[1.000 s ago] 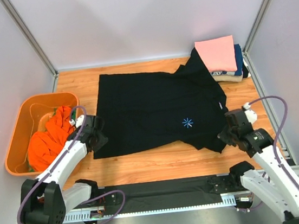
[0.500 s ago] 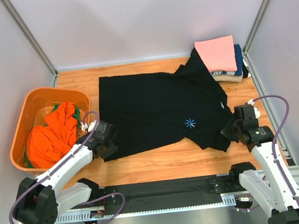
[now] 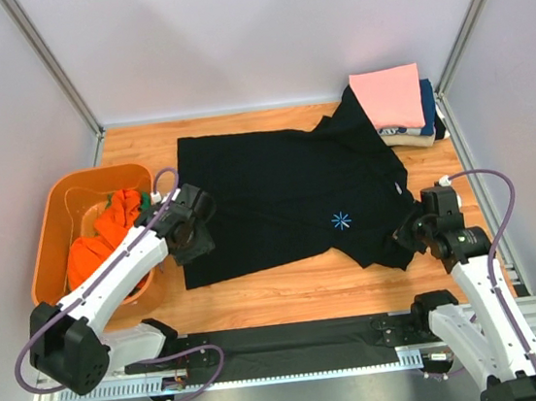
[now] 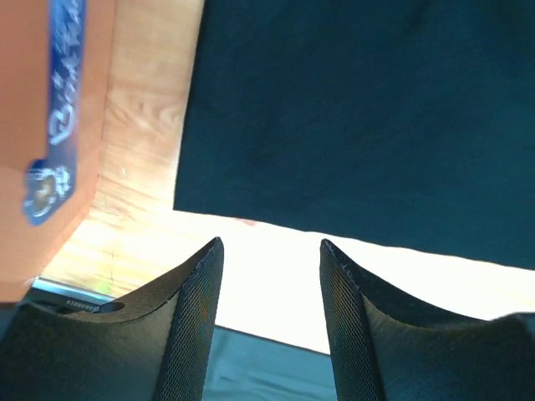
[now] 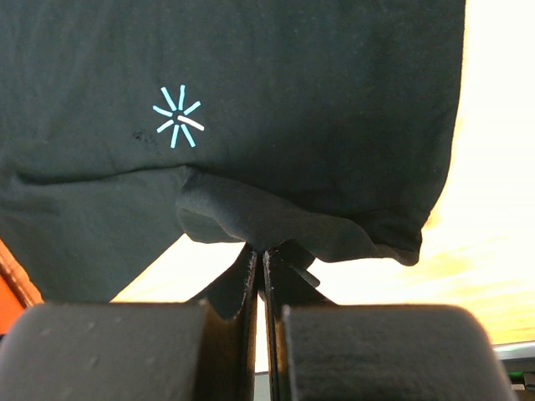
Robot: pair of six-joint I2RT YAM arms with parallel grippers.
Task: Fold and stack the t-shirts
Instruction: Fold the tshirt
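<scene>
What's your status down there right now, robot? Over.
Status: left end effector open by near-left corner of black t-shirt; right end effector shut on its near-right edge; orange tub close beside left arm.

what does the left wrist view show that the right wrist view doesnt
Left wrist only: the left tool open over the table, and the blue label on the orange tub. Right wrist only: the right tool shut on a bunched edge of the black t-shirt, plus its light-blue starburst mark. Both: the black t-shirt and the wooden table.
</scene>
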